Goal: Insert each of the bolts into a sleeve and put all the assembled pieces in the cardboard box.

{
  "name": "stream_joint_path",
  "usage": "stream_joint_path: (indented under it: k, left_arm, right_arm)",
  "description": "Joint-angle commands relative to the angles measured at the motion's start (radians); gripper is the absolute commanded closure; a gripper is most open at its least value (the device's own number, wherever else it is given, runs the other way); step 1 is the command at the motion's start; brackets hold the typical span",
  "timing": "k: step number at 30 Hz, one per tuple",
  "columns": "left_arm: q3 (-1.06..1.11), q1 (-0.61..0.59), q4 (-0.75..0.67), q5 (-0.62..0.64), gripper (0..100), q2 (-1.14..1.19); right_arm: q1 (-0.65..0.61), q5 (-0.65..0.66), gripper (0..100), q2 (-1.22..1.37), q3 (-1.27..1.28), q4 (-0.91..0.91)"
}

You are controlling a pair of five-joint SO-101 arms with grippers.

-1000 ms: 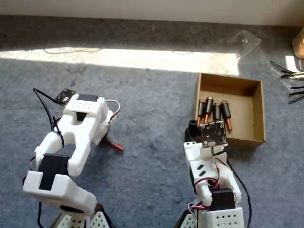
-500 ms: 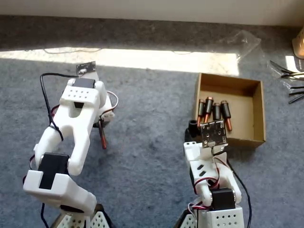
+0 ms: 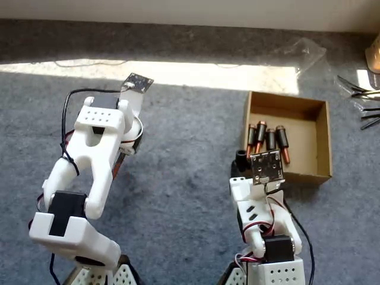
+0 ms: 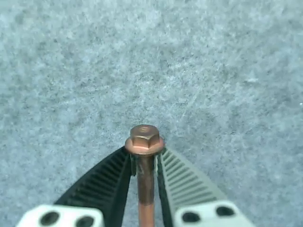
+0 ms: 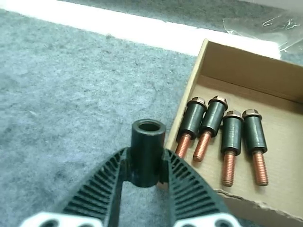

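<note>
My left gripper (image 4: 145,152) is shut on a copper bolt (image 4: 144,142), whose hex head points away from the wrist above the grey carpet. From above, that bolt (image 3: 117,164) peeks out under the left arm's wrist. A black sleeve (image 5: 148,150) stands upright with its bore open in my shut right gripper (image 5: 147,163). In the high view the sleeve (image 3: 241,158) sits just left of the cardboard box (image 3: 326,139). Several assembled pieces (image 3: 268,140) lie side by side in the box (image 5: 246,71), bolt heads toward its far wall (image 5: 222,130).
The floor is grey carpet with a bright sunlit strip (image 3: 178,73) across the back. A clear plastic bag (image 3: 304,51) lies behind the box. Thin black items (image 3: 363,90) lie at the right edge. Open carpet separates the two arms.
The left arm has risen and swung its wrist farther from its base with the bolt. The bolt turned from pointing right to tucked under the wrist. The right arm has stayed still.
</note>
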Motion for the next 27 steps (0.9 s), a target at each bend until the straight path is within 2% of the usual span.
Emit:
stream_joint_path:
  k: [1,6,12,17,20,24,27]
  left_arm:
    - [0.024,0.03,-0.12,-0.012,99,0.045]
    - [0.03,0.031,-0.222,-0.012,99,0.168]
    - [0.002,0.031,-0.222,-0.012,99,0.213]
    - [0.001,0.028,-0.222,-0.012,99,0.216]
    - [0.007,0.025,-0.222,-0.012,99,0.217]
    - [0.007,0.025,-0.224,-0.012,99,0.219]
    - [0.007,0.025,-0.224,-0.012,99,0.219]
  right_arm:
    - [-0.007,0.012,99.3,-0.01,-0.01,-0.035]
    - [-0.007,0.012,99.3,-0.01,-0.01,-0.035]
    - [-0.015,0.012,99.3,-0.01,-0.01,-0.035]
    - [-0.162,0.012,99.3,-0.008,0.021,-0.039]
    - [-0.228,0.012,99.3,-0.008,0.064,-0.162]
    - [-0.231,0.012,99.3,-0.008,0.143,-0.364]
    - [-0.252,0.012,99.3,-0.008,0.176,-0.447]
